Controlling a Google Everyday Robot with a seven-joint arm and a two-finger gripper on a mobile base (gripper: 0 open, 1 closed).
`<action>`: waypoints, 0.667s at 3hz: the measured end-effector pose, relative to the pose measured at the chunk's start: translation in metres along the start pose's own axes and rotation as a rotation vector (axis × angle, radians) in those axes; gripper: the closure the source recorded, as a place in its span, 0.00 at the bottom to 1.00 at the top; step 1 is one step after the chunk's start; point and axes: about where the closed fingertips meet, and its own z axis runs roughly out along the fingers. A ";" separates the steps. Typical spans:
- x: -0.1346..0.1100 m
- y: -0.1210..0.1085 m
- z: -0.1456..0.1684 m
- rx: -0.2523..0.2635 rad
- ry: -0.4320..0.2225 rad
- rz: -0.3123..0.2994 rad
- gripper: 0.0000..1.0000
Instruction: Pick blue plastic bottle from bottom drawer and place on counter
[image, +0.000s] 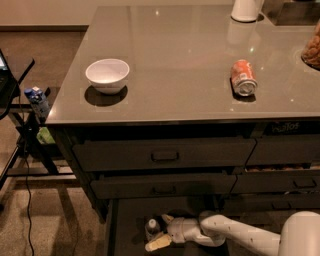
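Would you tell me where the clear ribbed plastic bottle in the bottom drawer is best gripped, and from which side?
Grip the clear ribbed plastic bottle around its mid-body, coming from the picture's right, where the open hand sits in the dark bottom drawer; it seems upright, leaving its sides free.

Glossy reflective counter (190, 60), smooth white bowl (107, 75) at ten o'clock, shiny metal soda can (243, 77) at two o'clock, clear plastic bottle (151, 228) beside smooth white gripper (161, 231) at six o'clock.
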 end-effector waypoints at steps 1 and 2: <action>0.006 -0.010 0.023 -0.021 -0.028 0.002 0.00; 0.007 -0.011 0.023 -0.021 -0.029 0.002 0.00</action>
